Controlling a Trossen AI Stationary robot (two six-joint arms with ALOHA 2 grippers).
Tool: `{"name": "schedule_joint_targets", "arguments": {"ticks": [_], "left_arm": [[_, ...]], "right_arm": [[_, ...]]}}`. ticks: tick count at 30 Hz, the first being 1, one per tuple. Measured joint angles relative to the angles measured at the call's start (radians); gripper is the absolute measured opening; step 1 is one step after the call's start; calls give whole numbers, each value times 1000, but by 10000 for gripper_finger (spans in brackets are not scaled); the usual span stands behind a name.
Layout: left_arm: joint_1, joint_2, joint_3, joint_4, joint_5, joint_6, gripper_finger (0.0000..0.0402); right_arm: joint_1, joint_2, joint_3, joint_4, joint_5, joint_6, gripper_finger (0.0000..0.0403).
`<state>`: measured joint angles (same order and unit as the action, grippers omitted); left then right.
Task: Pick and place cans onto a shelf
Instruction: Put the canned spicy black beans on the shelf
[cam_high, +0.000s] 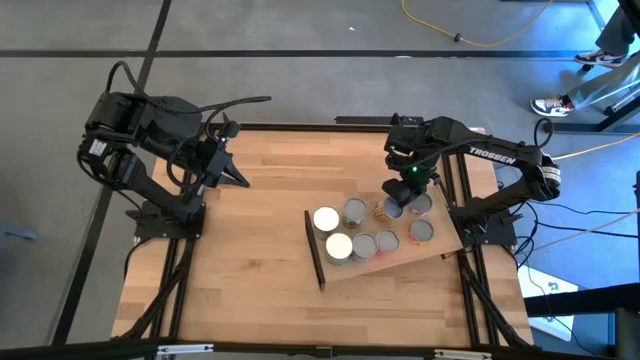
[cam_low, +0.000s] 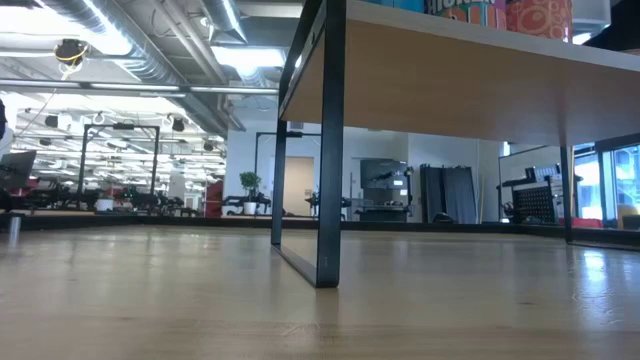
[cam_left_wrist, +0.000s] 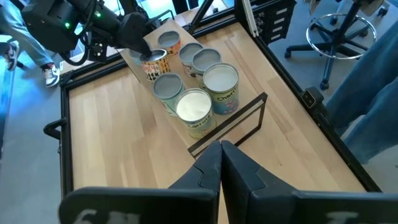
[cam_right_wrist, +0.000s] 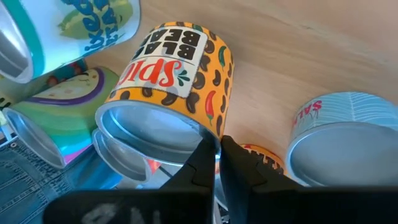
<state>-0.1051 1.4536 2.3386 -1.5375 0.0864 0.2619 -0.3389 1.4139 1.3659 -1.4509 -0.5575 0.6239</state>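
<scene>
Crowding the shelf (cam_high: 440, 252): eight cans (cam_high: 362, 246), right claw (cam_high: 398, 197) above.

Just ahead of the right gripper (cam_right_wrist: 217, 155), whose two dark fingers are pressed together, an orange can with black beans on its label (cam_right_wrist: 174, 81) shows its silver rim almost touching the fingertips, with a pale blue can (cam_right_wrist: 348, 134) on one side (on light wood) and a green can (cam_right_wrist: 59, 109) on the other.
</scene>
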Motion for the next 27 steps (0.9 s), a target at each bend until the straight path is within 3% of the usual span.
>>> {"name": "schedule_joint_targets", "arguments": {"ticks": [6, 27], "left_arm": [[0, 0, 0, 0, 0, -1, 0], [0, 0, 0, -27, 0, -1, 0]], "right_arm": [[0, 0, 0, 0, 34, -2, 21], [2, 0, 1, -17, 5, 26, 7]]}}
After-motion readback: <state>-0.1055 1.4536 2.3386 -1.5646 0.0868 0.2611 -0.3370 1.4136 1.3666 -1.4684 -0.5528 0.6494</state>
